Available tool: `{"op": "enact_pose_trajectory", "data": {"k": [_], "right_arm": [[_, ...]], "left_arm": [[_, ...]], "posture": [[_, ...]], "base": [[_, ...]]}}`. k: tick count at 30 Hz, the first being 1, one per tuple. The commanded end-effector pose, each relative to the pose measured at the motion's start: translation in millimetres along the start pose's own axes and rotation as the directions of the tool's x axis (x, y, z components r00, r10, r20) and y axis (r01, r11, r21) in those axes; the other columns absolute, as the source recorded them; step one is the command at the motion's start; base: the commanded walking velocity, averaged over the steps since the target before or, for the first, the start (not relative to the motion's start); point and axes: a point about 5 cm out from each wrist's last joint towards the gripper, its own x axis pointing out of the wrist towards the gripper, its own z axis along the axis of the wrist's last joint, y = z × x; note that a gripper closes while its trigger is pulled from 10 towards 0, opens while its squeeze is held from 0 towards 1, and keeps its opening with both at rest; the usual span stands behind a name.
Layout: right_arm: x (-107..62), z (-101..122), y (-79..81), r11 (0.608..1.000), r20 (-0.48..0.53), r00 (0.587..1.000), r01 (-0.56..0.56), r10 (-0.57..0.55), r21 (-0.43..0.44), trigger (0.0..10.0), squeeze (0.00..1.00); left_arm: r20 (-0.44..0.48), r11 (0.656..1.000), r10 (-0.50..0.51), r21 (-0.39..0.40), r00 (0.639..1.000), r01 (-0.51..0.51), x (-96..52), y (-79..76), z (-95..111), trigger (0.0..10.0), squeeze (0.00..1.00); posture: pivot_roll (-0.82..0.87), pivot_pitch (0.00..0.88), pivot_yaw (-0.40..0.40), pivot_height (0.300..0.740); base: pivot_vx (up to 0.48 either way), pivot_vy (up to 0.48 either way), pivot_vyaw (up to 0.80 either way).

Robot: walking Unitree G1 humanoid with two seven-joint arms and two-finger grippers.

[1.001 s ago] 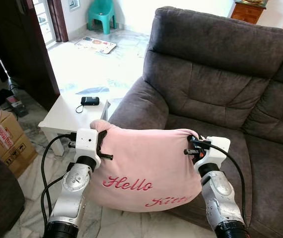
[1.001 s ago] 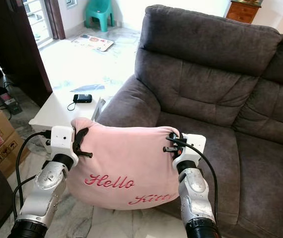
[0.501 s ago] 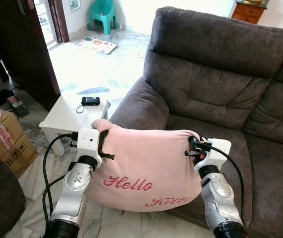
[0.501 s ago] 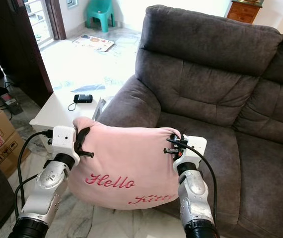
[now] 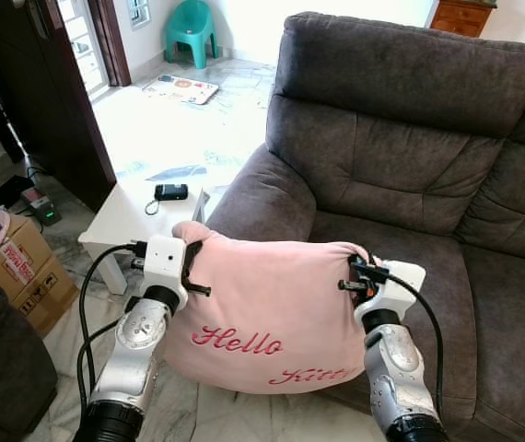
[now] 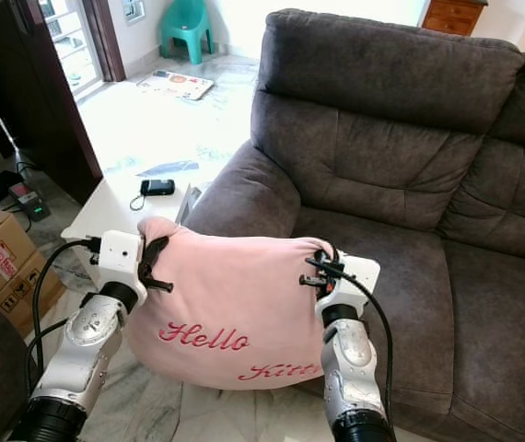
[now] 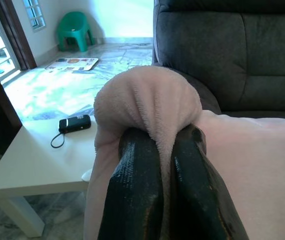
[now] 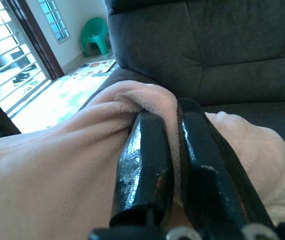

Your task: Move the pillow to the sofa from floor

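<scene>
Left eye view: marble floor (image 5: 166, 138), white side table (image 5: 138, 216) beside grey sofa (image 5: 401, 175).

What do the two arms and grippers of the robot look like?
Both arms are silver metal with black cuffs near the lower edge. Each wrist carries a white boxy housing, and a black cable loops from it. The left gripper and right gripper each have two long, glossy black fingers, slightly scuffed.
</scene>
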Motion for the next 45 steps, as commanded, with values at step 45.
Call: {"op": "enact_pose_trajectory", "data": {"k": [45], "right_arm": [[13.3, 29, -6.5, 0.999, 0.068, 0.997, -0.024, 0.026, -0.041, 10.0, 0.00]], "left_arm": [[0.079, 0.995, 0.097, -0.002, 0.992, -0.098, 5.0, 6.9, 13, 10.0, 0.00]], "posture": [[0.13, 0.000, -0.117, 0.740]], "base": [[-0.099, 0.000, -0.23]]}}
